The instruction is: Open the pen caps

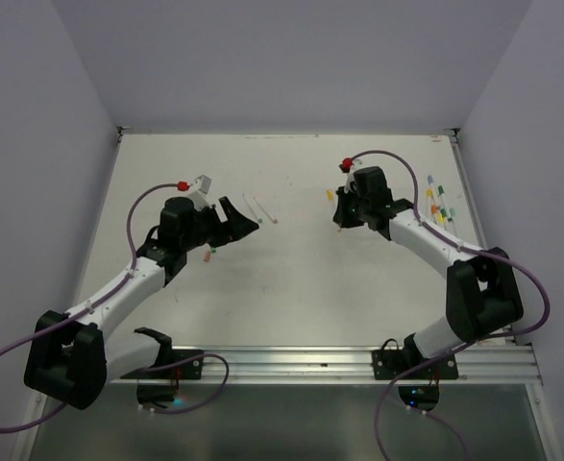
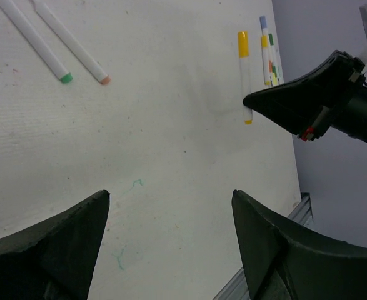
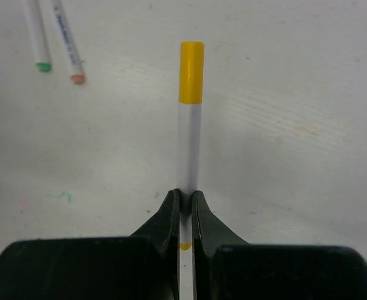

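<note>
My right gripper is shut on the white barrel of a yellow pen, held near its tail end. The pen's yellow cap is on and points away from the fingers. It also shows in the left wrist view and the top view. My left gripper is open and empty, and it faces the right gripper across a gap above the table. Two white pens lie side by side, one with a green end and one with an orange end.
The two loose pens lie just beyond my left gripper. A cluster of pens and small coloured caps lies at the table's right edge, behind my right arm. A metal rail runs along the near edge. Walls enclose the table.
</note>
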Robot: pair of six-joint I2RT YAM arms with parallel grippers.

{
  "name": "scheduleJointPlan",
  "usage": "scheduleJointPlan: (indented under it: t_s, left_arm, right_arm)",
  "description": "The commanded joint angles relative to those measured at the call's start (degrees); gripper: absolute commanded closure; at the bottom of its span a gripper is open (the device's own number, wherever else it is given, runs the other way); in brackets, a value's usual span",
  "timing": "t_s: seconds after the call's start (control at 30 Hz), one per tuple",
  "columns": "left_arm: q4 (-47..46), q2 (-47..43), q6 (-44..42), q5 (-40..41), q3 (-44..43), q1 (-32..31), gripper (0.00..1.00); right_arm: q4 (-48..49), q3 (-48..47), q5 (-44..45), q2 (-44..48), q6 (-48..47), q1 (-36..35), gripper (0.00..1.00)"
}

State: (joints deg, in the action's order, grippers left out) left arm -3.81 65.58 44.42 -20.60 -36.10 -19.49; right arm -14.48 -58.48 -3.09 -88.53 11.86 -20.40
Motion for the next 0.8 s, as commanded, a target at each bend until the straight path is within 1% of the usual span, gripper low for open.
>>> scheduleJointPlan:
  t_s: [0.0,0.1,0.23,0.4,0.57,0.77]
  left_arm:
    - [-4.4,0.2,2.5,-6.6,2.1,0.6,0.19]
    - [-3.8,0.2,2.3,-6.2,2.2,1.1,0.19]
    - [-2.2,-0.7,1.5,-3.5,0.9,2.3,0.20]
    - [-3.0,0.0,0.9,-5.0,-0.1,4.2,0.20]
    - [-4.4,0.7,0.9,-6.3,0.7,4.7,0.20]
    - [-8.3,1.1,3.3,-6.9,3.3,4.7,0.22]
  right_arm:
    - [2.6,2.0,-8.0,2.7,0.9,-6.1,1.00]
    - [2.3,0.6,-9.6,2.1,1.1,-12.3,1.00]
    - [5.7,0.1,-13.3,1.8,3.9,-17.0,1.00]
    - [7.2,-0.7,-14.1,2.5,5.7,-22.4,1.00]
    - [7.6,-0.8,-14.1,3.6,6.7,-24.8,1.00]
    - [9.1,-1.6,-14.3,2.9,8.4,-27.2,1.00]
